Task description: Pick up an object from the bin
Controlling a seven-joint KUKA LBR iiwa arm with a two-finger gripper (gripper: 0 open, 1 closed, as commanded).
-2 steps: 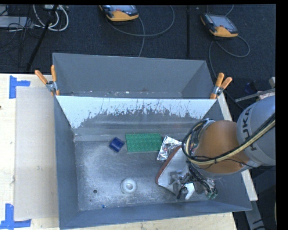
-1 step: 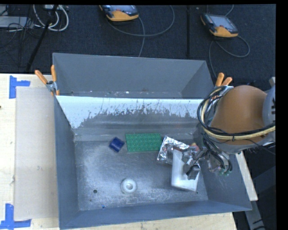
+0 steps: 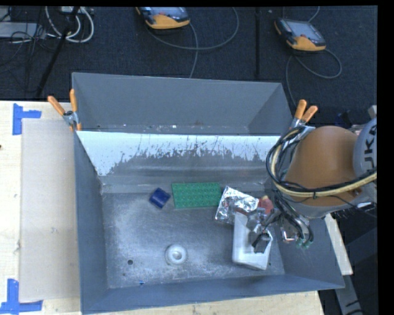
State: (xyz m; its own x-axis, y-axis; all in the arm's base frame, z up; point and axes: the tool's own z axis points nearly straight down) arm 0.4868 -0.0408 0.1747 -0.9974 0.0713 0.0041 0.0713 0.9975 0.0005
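Grey bin (image 3: 123,246): arm (image 3: 323,163) reaches from right, end effector (image 3: 258,239) low over white block (image 3: 240,247); grip state unclear.

I see a dark carpeted floor (image 3: 246,58) behind the rig, with thin cables (image 3: 197,52) snaking across it. Two orange-and-grey handheld units (image 3: 163,17) lie there, one left, one right — pale cords (image 3: 79,24) coil far left.

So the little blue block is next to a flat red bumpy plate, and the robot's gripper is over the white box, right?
Almost. The flat bumpy plate is green, not red; the camera view shows it. The little blue block does lie next to it, and the gripper is over the white rectangular box.
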